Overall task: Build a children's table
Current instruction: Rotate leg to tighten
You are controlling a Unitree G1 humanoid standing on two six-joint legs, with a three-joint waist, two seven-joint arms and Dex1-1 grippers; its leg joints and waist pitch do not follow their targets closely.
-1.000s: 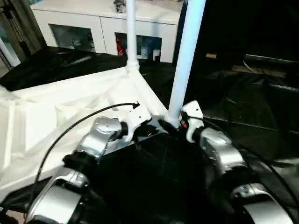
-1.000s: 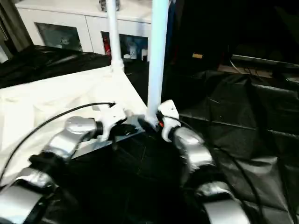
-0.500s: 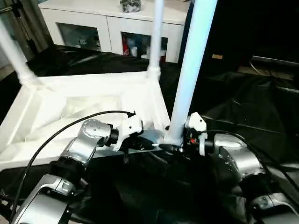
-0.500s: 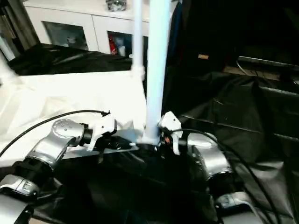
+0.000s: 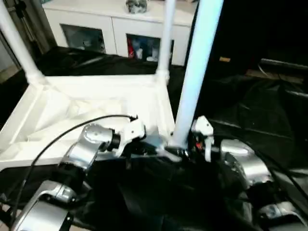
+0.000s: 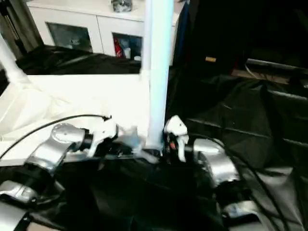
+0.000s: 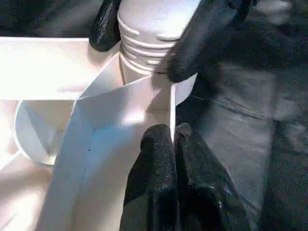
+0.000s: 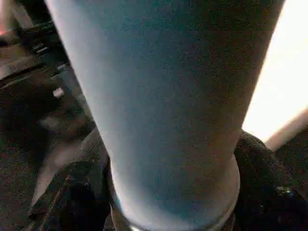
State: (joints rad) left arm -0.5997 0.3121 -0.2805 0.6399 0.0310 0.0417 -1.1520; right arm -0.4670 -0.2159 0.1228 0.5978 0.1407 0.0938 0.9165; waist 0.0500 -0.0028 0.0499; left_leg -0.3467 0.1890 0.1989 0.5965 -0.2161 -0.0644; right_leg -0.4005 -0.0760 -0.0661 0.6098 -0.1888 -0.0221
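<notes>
The white table top (image 5: 91,103) lies upside down on a black sheet (image 5: 255,106), ribbed underside up. Three legs stand upright in its corner sockets: the near right leg (image 5: 192,77) rises between the two hands, a second leg (image 5: 166,41) stands at the far right corner and a third leg (image 5: 17,45) at the far left.

The left hand (image 7: 172,139) sits at the near right corner of the top, its two black fingers pressed together on the thin white edge wall just beside the leg's socket. In the left wrist view the ribbed foot of the near leg sits in that socket.

The right hand (image 7: 144,41) is at the base of the near right leg, a black finger (image 7: 202,36) on each side of the tube, touching it just above the socket.

A white cabinet (image 5: 110,29) with glass doors stands far behind the top, beyond the sheet
</notes>
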